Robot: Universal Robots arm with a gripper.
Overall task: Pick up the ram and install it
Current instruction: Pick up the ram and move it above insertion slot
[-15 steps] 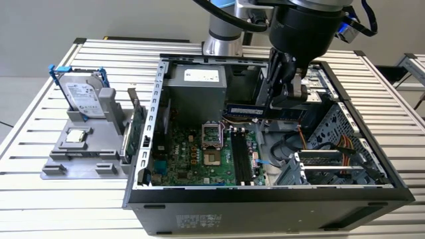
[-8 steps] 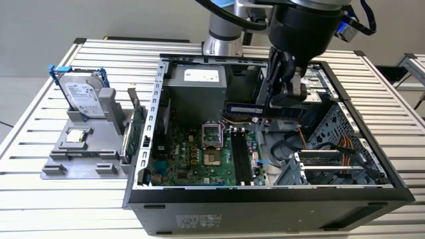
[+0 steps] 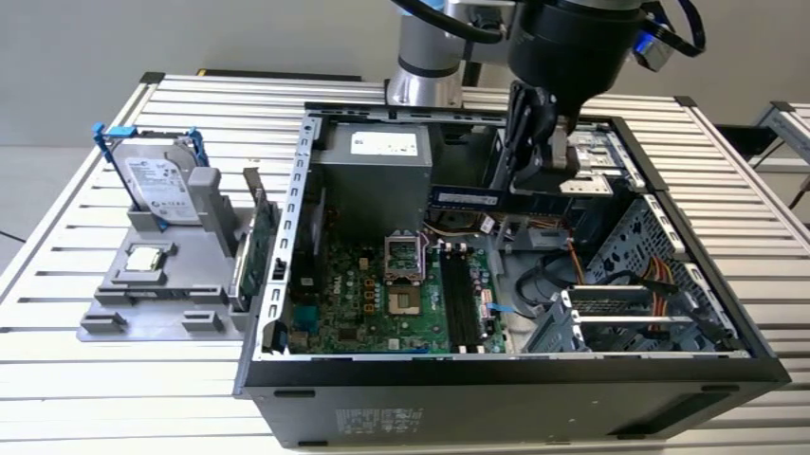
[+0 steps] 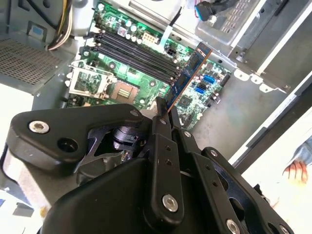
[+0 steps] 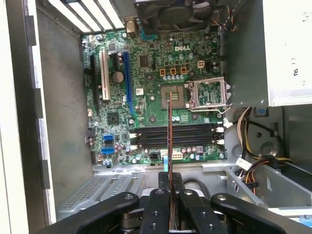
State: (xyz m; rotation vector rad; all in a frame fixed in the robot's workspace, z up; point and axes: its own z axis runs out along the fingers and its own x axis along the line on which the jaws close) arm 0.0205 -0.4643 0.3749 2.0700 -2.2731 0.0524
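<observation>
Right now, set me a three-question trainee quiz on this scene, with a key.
1. True or false: the black metal pincer is shut on the long, thin dark blue-green ram stick.
2. Where is the ram stick? A) seated in a memory slot; B) held in the air over the open grey metal computer case; C) lying flat on the slatted table.
3. Fill in: the silver boxy hard drive stands outside the computer case, on the exterior view's ____.

Key: 1 true; 2 B; 3 left.
</observation>
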